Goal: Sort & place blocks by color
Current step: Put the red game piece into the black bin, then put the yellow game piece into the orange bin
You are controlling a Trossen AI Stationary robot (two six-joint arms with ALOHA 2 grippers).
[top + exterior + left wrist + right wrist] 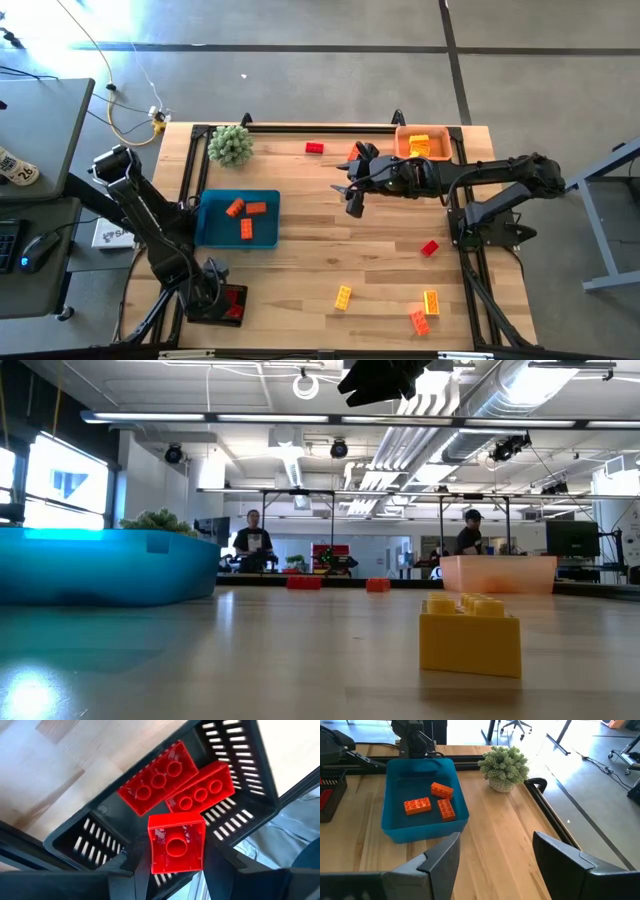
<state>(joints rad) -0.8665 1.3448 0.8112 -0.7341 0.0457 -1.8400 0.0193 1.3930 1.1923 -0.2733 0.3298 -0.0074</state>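
High view: wooden worktop (330,260). Blue plastic tray (237,219) at 9 o'clock holds 3 orange studded bricks (245,217). Orange bin (424,143) at 1 o'clock holds yellow bricks. Loose red brick (429,248), yellow brick (343,297), more at 5 o'clock. Left end effector (222,298) over black slotted basket (232,305) at 7 o'clock. Right end effector (352,187) above worktop centre.

Low view: yellow brick (469,632) nearest.

Left wrist view: fingers flank small red brick (176,843), grip uncertain; 2 red bricks (177,778) in basket.

Right wrist view: fingers (442,859) wide, empty.
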